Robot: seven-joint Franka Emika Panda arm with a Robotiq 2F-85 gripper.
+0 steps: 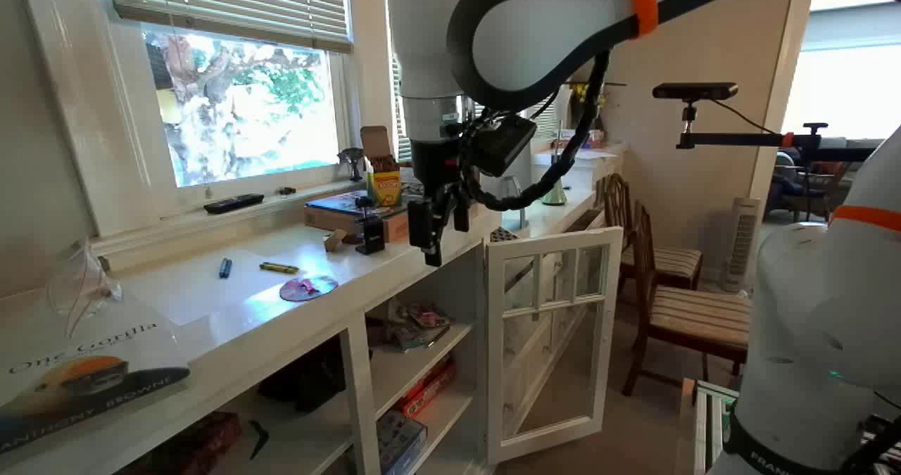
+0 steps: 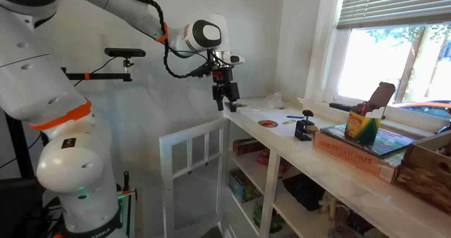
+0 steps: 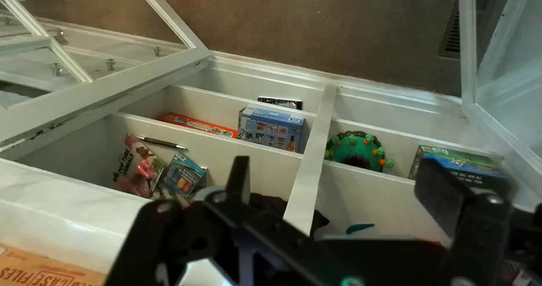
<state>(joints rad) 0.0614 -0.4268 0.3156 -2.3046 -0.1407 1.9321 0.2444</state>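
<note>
My gripper (image 1: 448, 241) hangs pointing down near the front edge of the white counter (image 1: 408, 264), beside the open glass-paned cabinet door (image 1: 553, 306). It also shows in an exterior view (image 2: 226, 108). In the wrist view its fingers (image 3: 334, 171) are wide apart with nothing between them, above the open shelves. On the counter lie a round colourful disc (image 1: 308, 288), yellow crayons (image 1: 279, 268), blue crayons (image 1: 225, 268) and a white sheet of paper (image 1: 186, 292). A black clamp (image 2: 302, 128) stands by the edge. A yellow-green crayon box (image 2: 363, 127) stands on stacked flat boxes (image 2: 352, 157).
The shelves hold a blue box (image 3: 271, 129), a red box (image 3: 199, 125), a green round toy (image 3: 355, 150), a green box (image 3: 463, 163) and small packets (image 3: 184, 173). A book (image 1: 84, 383) and plastic bag (image 1: 81, 288) lie on the counter. Chairs (image 1: 693, 313) stand beyond the door.
</note>
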